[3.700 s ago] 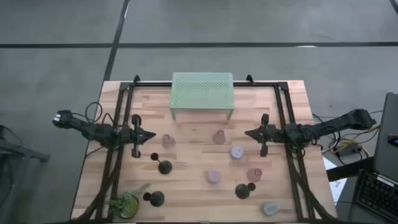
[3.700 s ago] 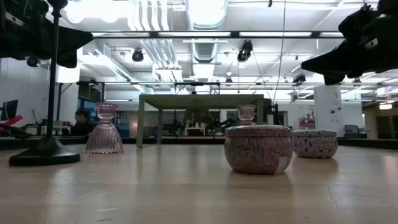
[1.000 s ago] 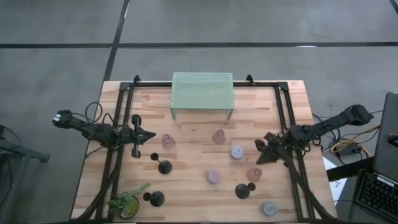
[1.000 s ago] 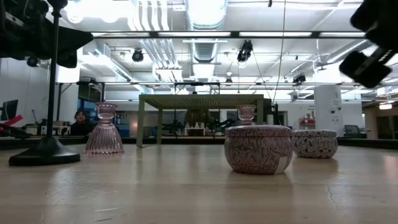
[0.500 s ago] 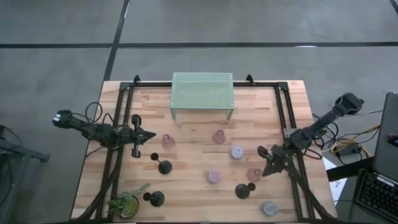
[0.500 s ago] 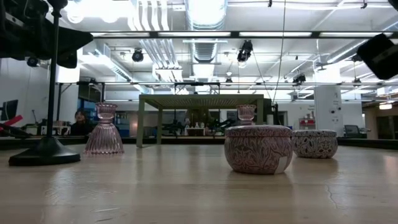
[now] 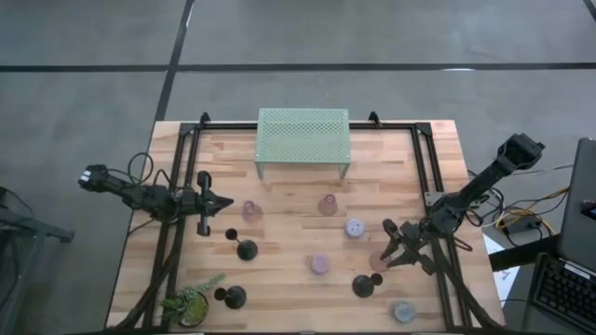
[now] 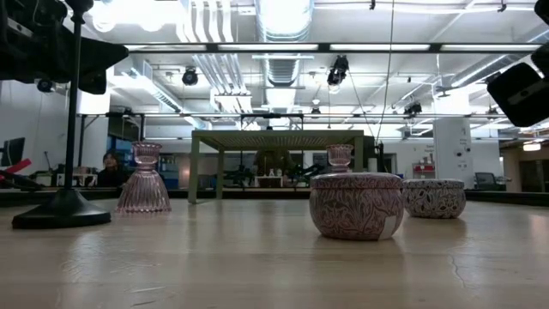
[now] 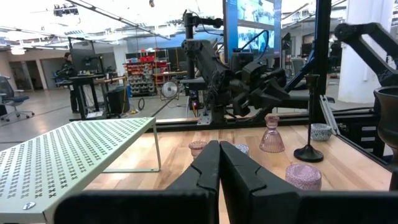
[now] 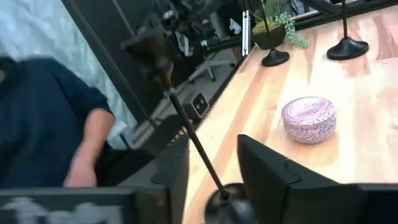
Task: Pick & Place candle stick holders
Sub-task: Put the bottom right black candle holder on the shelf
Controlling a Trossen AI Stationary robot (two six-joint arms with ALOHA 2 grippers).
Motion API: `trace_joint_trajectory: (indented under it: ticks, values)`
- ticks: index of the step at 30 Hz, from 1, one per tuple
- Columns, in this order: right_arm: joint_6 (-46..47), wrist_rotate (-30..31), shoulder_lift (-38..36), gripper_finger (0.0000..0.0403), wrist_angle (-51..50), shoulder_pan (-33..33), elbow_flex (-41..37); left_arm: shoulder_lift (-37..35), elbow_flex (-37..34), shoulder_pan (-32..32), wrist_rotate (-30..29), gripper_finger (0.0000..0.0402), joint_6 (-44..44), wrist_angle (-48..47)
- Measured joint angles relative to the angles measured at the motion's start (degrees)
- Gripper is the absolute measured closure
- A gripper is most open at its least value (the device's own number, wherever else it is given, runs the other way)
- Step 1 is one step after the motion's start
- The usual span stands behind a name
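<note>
**Candle stick holders: nine pieces, all standing loose on the table, none lifted.**

- Three black holders [image 7: 244, 248], each with a round flat base and a tall thin stem. One is left of centre, one sits at the near left beside the plant, and one is at the near right.
- Three pink glass cups [image 7: 252, 212], translucent and ribbed, with a flared skirt below a narrow neck. Two stand in front of the rack and one is just beside the right gripper.
- Three pucks [image 7: 319, 264], squat and round with a fine pattern on their walls. One is lilac, one paler, and a grey one stands at the near right edge.

**Grippers**

- Right gripper [image 7: 391, 249]: low over the right half of the table, by the near-right black holder and the pink cup. Its fingers are spread, and the wrist view shows a black stem rising in the gap between them, not clamped.
- Left gripper [image 7: 216, 203]: hangs over the left side, fingers pressed together on nothing.

**Other items**

- One pale green mesh rack [image 7: 303, 140], perforated metal on legs, at the far middle.
- One small green potted plant [image 7: 191, 302] at the near left corner.

**Surface and room**

- The table [image 7: 289, 237] is light wood planks, bordered by a black frame [image 7: 182, 167].
- Around it is a grey floor and a bright hall with ceiling ducts and strip lights.
- One person [image 8: 110, 163] is seated far off. Another, in a dark blue top [image 10: 37, 118], is close by the table's edge.
</note>
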Motion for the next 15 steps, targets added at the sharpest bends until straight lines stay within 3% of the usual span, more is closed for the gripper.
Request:
trace_joint_trajectory:
  ticks: [7,15]
  values:
    - [-3.9,-0.4,9.4,0.0222,0.2,2.2,6.9,0.0,0.0,0.0,0.0,0.0387,0.0,0.0]
    - [-9.4,2.3,17.8,0.0230,-0.8,2.9,12.7,0.0,0.0,0.0,0.0,0.0387,0.0,0.0]
